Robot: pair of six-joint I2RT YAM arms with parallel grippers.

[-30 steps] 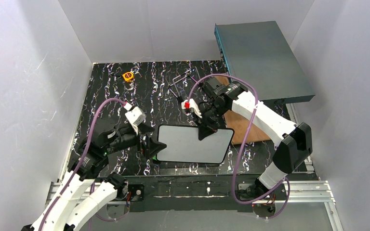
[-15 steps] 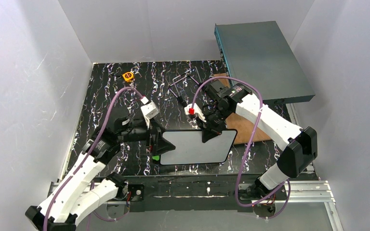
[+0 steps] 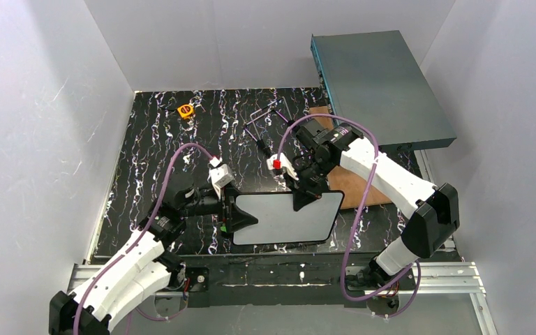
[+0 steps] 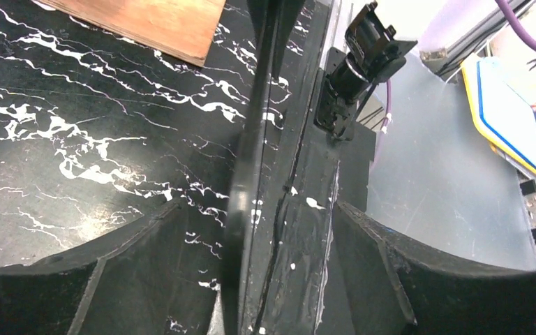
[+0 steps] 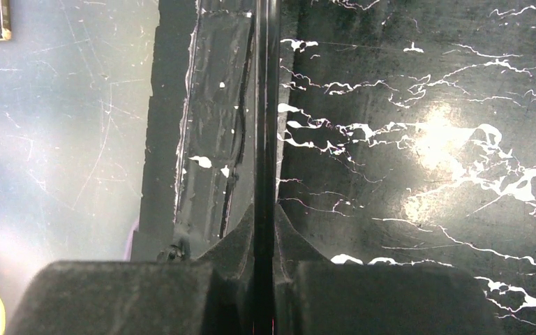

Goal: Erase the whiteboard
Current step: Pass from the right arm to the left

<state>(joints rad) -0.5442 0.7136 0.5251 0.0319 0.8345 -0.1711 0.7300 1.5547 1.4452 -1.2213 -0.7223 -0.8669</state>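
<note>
The whiteboard [image 3: 286,218], held at the near middle of the table [image 3: 153,139], looks light, stiff and slick-faced, best taken by its thin frame: the right gripper [image 3: 301,202] pinches its far edge, while the left gripper [image 3: 244,217] straddles its left edge, 2 fingers wide apart.

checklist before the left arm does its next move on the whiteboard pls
1. Right fingers shut on the whiteboard at its far edge: ok.
2. Whiteboard's left edge sits between the left fingers: ok.
3. Left fingers pressing on that edge: not ok, there is a gap on both sides.
4. Face free of writing: ok in the top view. For the back, cannot tell.
5. Whiteboard clear of the wooden board: ok, they overlap only in the top view.
</note>
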